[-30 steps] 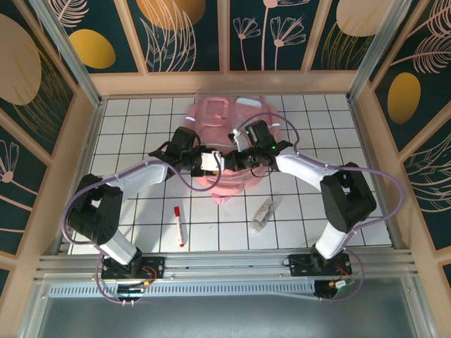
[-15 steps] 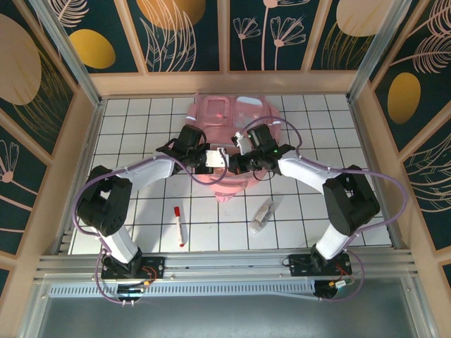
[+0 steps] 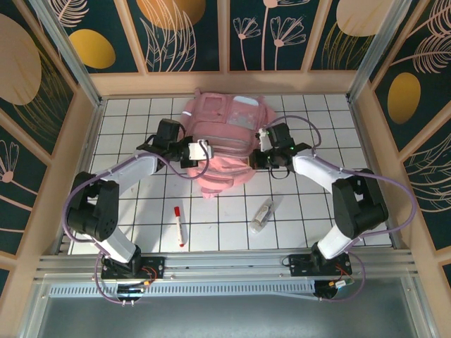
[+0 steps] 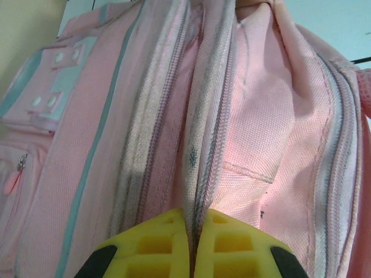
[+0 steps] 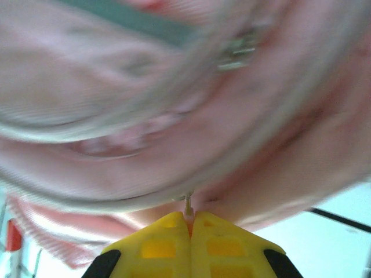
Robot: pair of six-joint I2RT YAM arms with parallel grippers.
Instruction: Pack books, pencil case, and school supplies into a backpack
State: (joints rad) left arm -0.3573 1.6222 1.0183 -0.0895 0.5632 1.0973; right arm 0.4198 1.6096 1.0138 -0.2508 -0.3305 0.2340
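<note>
Backpack (image 3: 222,123) lies on the tiled worktop (image 3: 127,127), directly between the two sets of jaws, with its pocketed front facing up.

Left gripper (image 3: 203,151) meets the side of the bag nearest it. In the left wrist view this gripper (image 4: 193,217) has its jaws pressed together on a fold of zip tape (image 4: 194,145). The tape runs straight ahead from the yellow pads (image 4: 156,246), and pink lining of the backpack (image 4: 261,133) lies open to the right of them.

Right gripper (image 3: 258,156) meets the opposite side of the bag. In the right wrist view this gripper (image 5: 189,215) has its jaws together, clamped on a thin metal piece (image 5: 188,202) at the edge of the backpack (image 5: 174,116). Blur prevents telling whether it is a zip pull.

Marker pen (image 3: 178,224), red and white, lies on the worktop well behind the left jaws, toward that arm's base. Packet (image 3: 262,215), long and pale, lies well behind the right jaws. Both items are clear of the bag.
</note>
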